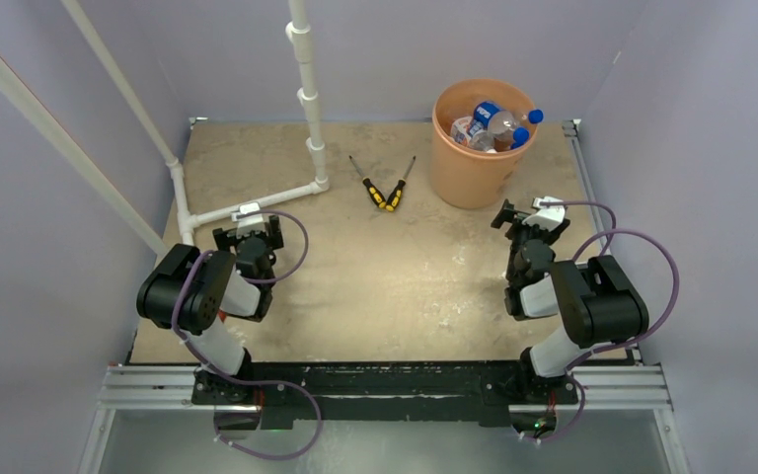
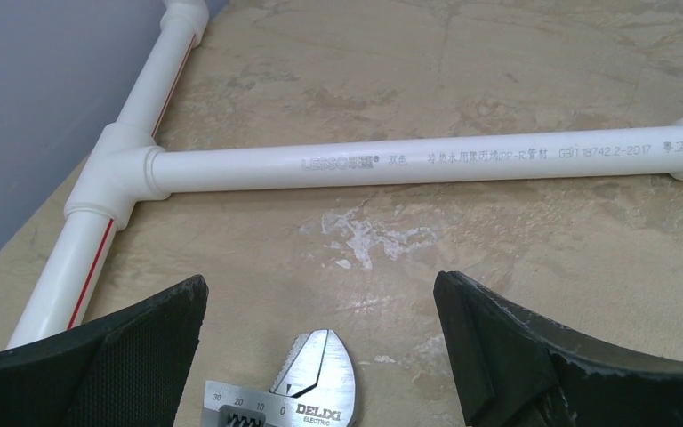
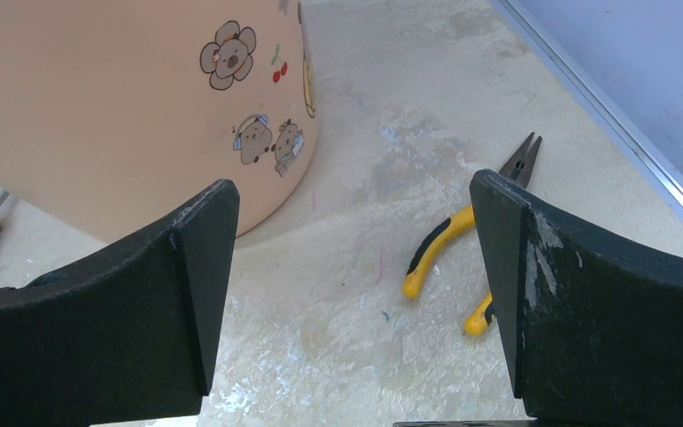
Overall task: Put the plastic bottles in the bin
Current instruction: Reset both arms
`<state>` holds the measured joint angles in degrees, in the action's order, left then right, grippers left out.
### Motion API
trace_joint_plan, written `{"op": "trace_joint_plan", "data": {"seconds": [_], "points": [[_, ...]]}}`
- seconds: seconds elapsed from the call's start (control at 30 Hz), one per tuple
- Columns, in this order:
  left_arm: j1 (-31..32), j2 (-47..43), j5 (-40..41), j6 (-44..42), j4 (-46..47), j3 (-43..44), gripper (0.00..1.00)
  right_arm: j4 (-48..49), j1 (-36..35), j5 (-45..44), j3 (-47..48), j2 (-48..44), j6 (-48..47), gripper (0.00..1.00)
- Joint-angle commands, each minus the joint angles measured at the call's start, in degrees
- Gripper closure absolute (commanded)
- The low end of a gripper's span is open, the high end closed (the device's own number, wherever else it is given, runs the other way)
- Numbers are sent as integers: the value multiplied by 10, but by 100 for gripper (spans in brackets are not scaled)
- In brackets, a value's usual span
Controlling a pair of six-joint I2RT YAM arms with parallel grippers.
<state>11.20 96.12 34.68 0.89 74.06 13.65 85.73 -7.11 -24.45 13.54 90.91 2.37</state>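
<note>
Top external, bottles [image 1: 489,118] inside bin [image 1: 462,176], screwdrivers [image 1: 376,194] beside it, left gripper [image 1: 249,235] and right gripper [image 1: 528,222] wide open, empty.

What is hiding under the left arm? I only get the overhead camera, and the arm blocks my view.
Observer: An adjustable wrench lies on the table. Its metal head, stamped DELIXI, shows between the fingers of the open left hand.
Operator: Anything hidden by the right arm too?
Observer: Yes, yellow-and-black pliers lie flat on the table. They are to the right of the bin and just past the open right hand.
Operator: Is the bin plain orange?
Observer: No, its side carries cartoon bear and flower stickers.
</note>
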Motion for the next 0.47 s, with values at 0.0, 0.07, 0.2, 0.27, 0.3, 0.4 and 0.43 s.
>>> {"op": "trace_joint_plan", "data": {"seconds": [0.0,0.07,0.2,0.27,0.3,0.4,0.43], "points": [[-5,-2,-10,13,32,5,1,28,2,0,7,-4,-3,1],[-5,-2,-10,14,30,7,1,28,2,0,7,-5,-3,1],[-7,-2,-11,14,26,9,1,28,2,0,7,-4,-3,1],[-7,-2,-12,14,25,9,1,28,2,0,7,-5,-3,1],[-7,-2,-12,14,25,9,1,28,2,0,7,-4,-3,1],[-7,-3,-12,15,26,8,1,28,2,1,7,-5,-3,1],[-7,-3,-11,14,28,7,1,29,2,0,7,-4,-3,1]]}}
